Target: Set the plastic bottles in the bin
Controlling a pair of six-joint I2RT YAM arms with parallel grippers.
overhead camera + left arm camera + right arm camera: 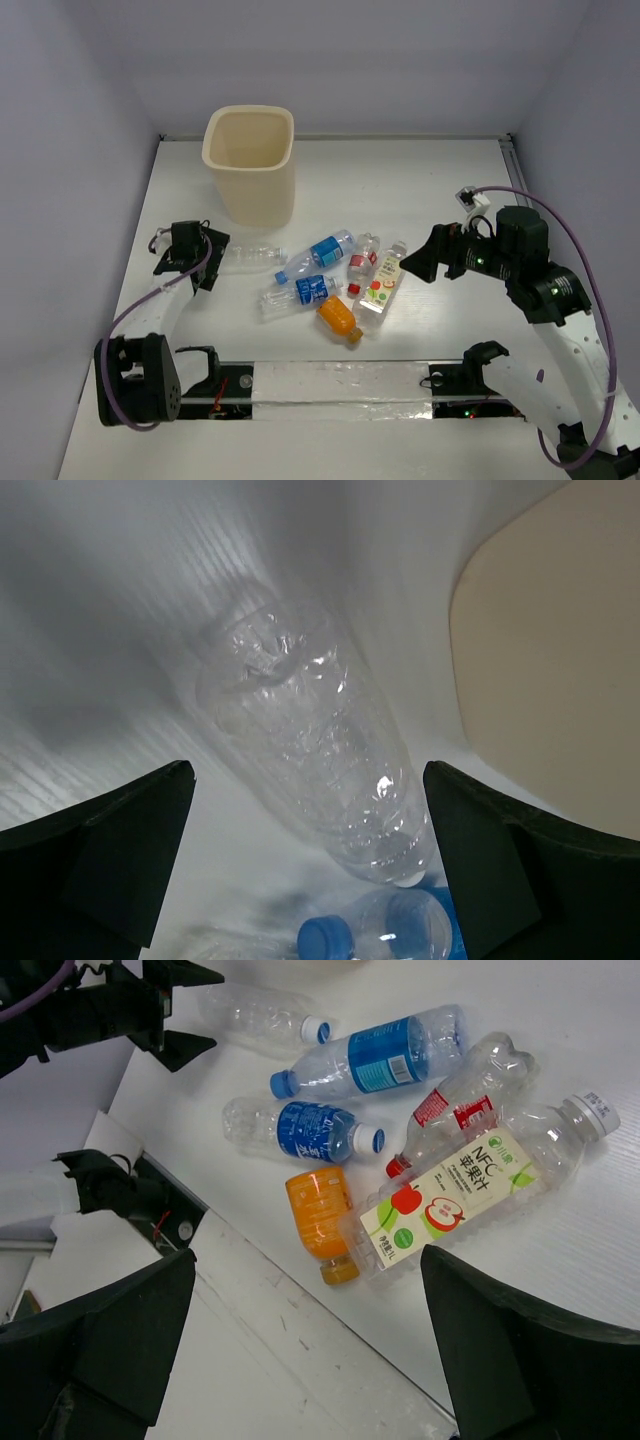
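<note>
The cream bin (250, 165) stands at the back left; its wall also shows in the left wrist view (550, 650). Six plastic bottles lie in front of it: a clear one (250, 256) (310, 740) (250, 1010), two blue-labelled (325, 250) (300, 293), a red-labelled one (362, 262), a fruit-print one (383, 280) (450, 1185) and an orange one (338, 318) (318, 1210). My left gripper (214, 259) (308, 770) is open, low over the table, with the clear bottle lying between its fingers. My right gripper (420, 262) (300, 1340) is open and empty, above the table to the right of the fruit-print bottle.
A pale strip (340, 385) runs along the table's near edge between the arm bases. White walls close in the table at the back and sides. The right arm's purple cable (575, 240) loops above it.
</note>
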